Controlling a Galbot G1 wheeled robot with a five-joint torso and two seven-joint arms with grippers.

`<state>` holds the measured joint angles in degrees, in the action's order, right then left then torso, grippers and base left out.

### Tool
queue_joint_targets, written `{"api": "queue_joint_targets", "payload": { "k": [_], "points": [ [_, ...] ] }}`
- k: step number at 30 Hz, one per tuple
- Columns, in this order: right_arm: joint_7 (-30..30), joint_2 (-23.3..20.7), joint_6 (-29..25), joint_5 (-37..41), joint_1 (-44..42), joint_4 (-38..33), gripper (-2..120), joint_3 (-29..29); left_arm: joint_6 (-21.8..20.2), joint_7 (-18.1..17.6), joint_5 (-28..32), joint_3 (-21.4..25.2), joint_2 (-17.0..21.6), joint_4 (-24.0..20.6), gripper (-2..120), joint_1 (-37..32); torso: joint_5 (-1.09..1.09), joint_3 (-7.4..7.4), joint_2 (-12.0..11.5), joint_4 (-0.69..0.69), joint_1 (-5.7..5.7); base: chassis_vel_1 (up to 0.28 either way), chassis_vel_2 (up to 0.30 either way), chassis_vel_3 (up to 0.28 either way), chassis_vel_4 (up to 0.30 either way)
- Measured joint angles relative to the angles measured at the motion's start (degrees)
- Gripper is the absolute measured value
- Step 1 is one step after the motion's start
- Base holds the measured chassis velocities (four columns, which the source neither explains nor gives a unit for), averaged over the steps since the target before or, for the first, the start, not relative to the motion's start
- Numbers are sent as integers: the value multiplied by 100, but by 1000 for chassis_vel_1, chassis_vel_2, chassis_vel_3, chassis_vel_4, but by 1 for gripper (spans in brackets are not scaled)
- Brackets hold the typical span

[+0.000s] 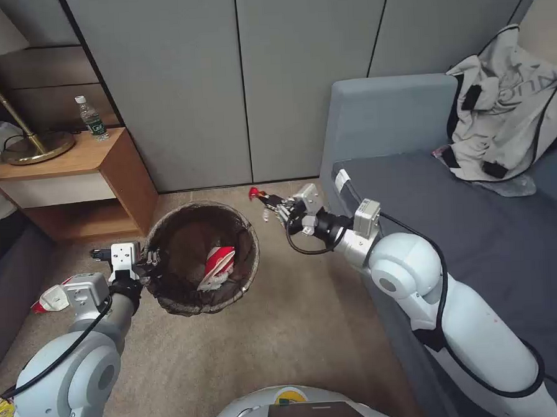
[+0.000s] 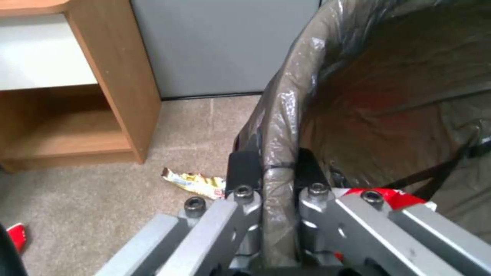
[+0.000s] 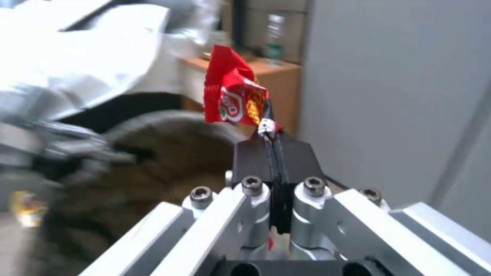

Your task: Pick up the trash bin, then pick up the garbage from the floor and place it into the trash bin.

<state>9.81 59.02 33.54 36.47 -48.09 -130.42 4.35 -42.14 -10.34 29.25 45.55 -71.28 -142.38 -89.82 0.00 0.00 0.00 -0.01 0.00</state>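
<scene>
Trash bin (image 1: 202, 265) holds red-and-white carton (image 1: 218, 265).

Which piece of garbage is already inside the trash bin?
The red-and-white crumpled carton lies inside the trash bin. The red wrapper is in the right gripper; others are on the floor.

Wooden nightstand (image 1: 111, 167) with water bottle (image 1: 92, 118) and brass lamp (image 1: 35, 146), grey sofa (image 1: 479, 235), white jacket (image 1: 510, 109)
</scene>
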Motion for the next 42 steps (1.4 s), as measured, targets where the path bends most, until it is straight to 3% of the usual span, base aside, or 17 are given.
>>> {"api": "queue_joint_targets", "payload": {
  "k": [9,15,29,42],
  "points": [
    [-45,491,213,-98,602,246,0,-1205,0,-1,-57,-69,-18,23,2,21,-1,0,0,1,0,0,0,0,0],
    [-99,610,221,-294,632,429,1,-1541,0,-2,-59,-50,-35,21,2,35,-1,0,0,0,0,0,0,0,0],
    [-500,1084,243,-492,592,694,56,-1894,0,-4,-56,-36,-75,1,2,54,0,0,0,1,0,0,0,0,0],
    [-609,1145,217,-479,658,681,99,-1767,0,-3,-40,-23,-69,-22,2,72,0,0,0,0,0,0,0,0,0]
  ]
}}
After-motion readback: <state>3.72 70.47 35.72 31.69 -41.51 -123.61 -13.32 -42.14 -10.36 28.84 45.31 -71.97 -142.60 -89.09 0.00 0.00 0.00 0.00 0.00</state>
